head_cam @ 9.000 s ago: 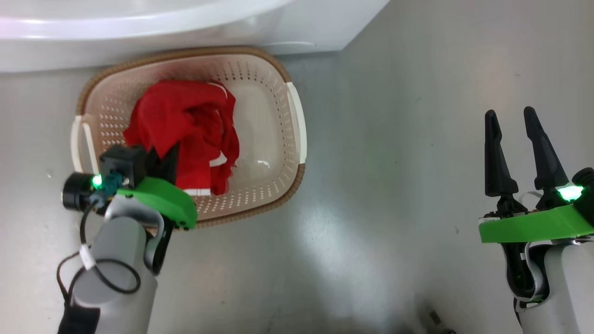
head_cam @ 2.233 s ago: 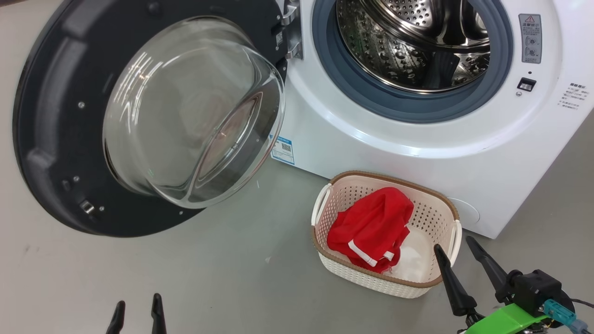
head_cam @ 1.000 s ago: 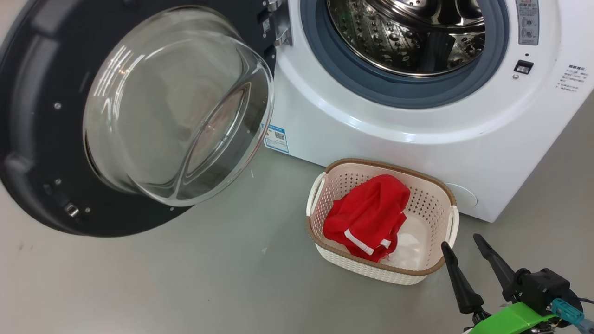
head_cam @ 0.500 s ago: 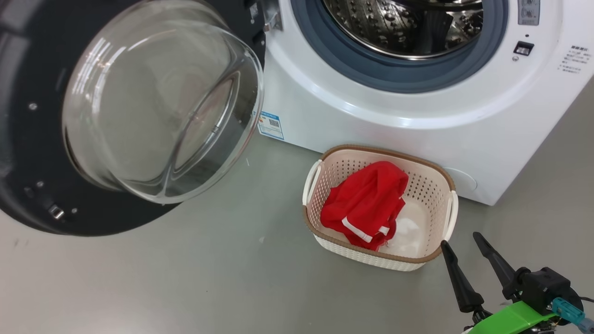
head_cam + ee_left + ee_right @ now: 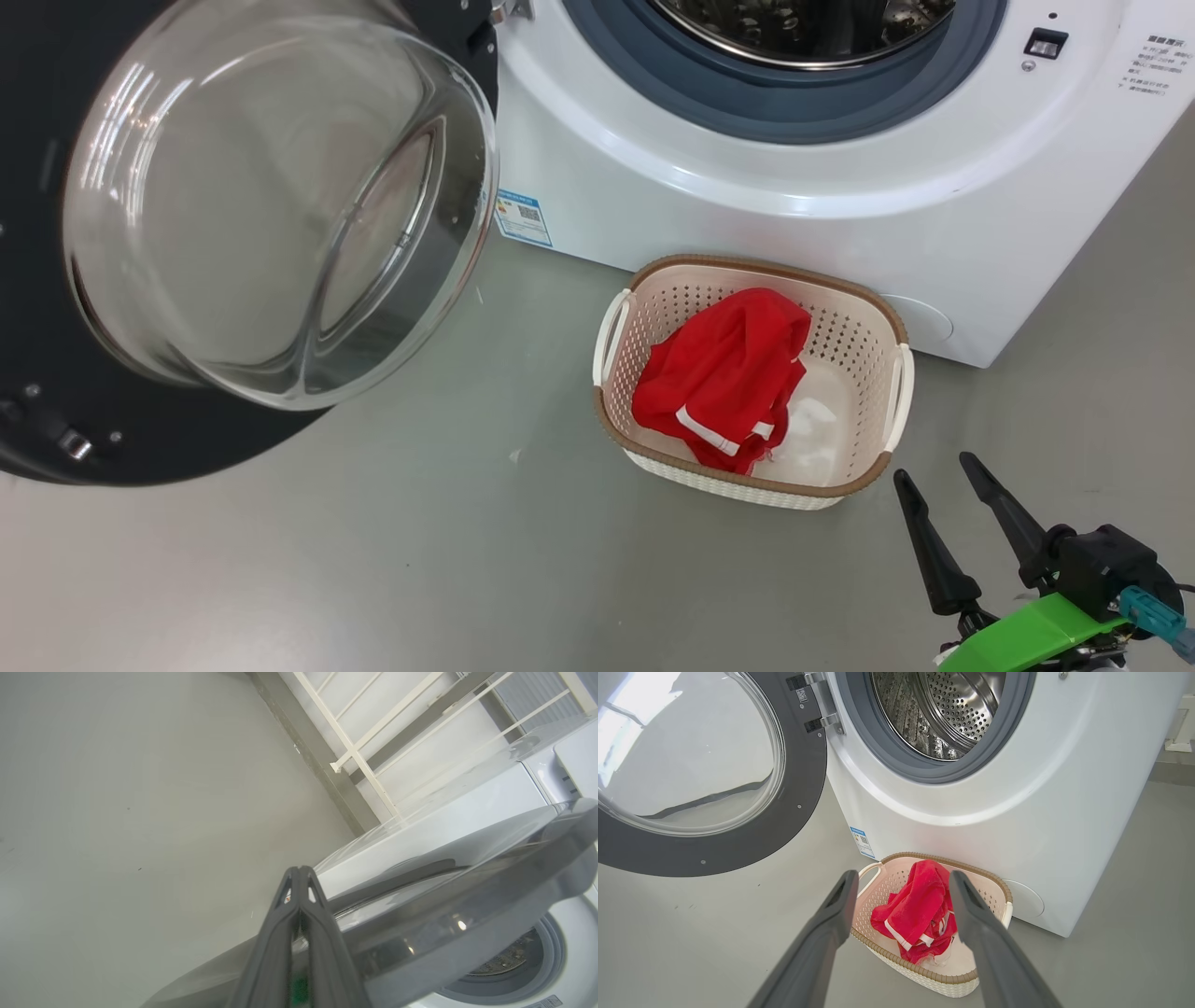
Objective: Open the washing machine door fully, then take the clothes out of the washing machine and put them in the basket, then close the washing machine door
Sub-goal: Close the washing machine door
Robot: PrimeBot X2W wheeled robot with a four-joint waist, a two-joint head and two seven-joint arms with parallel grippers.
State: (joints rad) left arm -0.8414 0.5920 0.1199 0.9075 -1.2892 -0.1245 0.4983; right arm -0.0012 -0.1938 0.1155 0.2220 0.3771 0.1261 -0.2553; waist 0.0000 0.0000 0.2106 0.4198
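Below, grey floor (image 5: 420,560) under the basket (image 5: 747,265).

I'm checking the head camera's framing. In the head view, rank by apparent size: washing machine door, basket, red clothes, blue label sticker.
1. washing machine door, cropped by the frame and nearest, so its lead is partly nearness.
2. basket.
3. clothes, lying inside it.
4. blue label sticker, smallest.

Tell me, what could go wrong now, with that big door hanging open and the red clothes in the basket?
1. The washing machine door must swing shut over the basket, which stands right in front of the washing machine; its rim might clip it.
2. The shut left jaws lie near the door's glossy edge and could slip off when pushing.
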